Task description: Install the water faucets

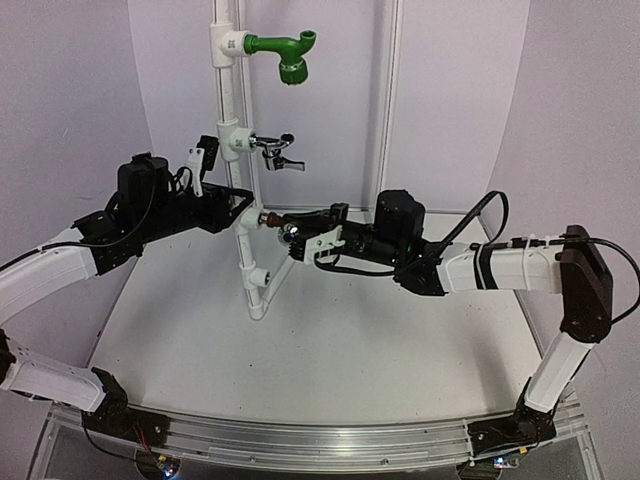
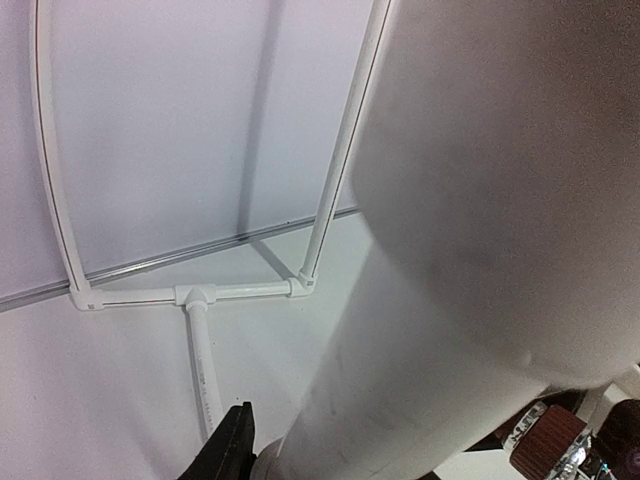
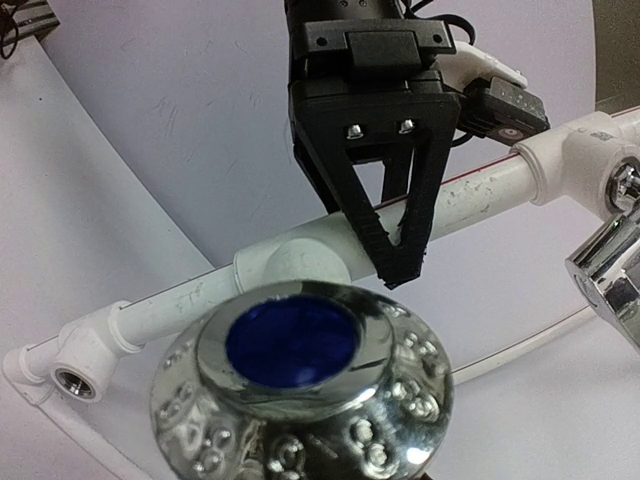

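The chrome lever faucet sits screwed into a tee on the upright white pipe stand; it also shows in the right wrist view. The reddish-brown faucet lies level against the middle tee. Its round knob with a blue cap fills the right wrist view, and it shows in the left wrist view. My right gripper is shut on it, fingers hidden. My left gripper is shut on the pipe just above that tee, its fingers pinching the pipe.
A green faucet hangs from the top tee. An open tee sits low on the stand, also in the right wrist view. The stand's base pipes lie on the white table. White walls close in behind.
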`<state>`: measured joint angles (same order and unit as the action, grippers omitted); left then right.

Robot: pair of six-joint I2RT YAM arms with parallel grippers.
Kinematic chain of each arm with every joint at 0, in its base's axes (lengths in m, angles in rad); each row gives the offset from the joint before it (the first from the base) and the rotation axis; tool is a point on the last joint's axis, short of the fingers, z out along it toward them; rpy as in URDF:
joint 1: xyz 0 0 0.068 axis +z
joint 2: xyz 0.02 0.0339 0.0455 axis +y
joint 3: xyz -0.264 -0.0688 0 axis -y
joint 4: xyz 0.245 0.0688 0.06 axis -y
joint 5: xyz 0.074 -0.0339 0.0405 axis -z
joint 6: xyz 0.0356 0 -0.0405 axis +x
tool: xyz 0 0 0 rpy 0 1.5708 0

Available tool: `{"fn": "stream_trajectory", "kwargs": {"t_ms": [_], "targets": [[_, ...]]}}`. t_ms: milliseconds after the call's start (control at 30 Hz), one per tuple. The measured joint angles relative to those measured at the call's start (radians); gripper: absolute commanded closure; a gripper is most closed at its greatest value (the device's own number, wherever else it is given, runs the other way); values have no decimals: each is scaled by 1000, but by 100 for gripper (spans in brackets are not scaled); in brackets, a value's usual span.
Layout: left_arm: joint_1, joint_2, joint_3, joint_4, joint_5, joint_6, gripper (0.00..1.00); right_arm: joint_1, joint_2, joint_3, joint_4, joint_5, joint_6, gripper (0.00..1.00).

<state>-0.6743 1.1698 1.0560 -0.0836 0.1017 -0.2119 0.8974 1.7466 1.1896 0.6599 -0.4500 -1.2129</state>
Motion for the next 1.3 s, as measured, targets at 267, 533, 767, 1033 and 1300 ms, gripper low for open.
{"fn": "stream_trajectory", "kwargs": {"t_ms": [267,533,767,1033,1300], "targets": [[-1,-14,-30,25,3,1,100,0,26,11,7,-12,0,100],[0,-19,-42,37,7,2,100,1,34,11,30,-27,8,100],[0,-25,-51,42,9,1,100,28,35,11,36,-21,5,100],[0,-31,-62,49,8,0,100,37,38,11,43,-13,20,100],[6,-37,-73,59,8,-2,100,9,72,26,81,-53,99,100]]}}
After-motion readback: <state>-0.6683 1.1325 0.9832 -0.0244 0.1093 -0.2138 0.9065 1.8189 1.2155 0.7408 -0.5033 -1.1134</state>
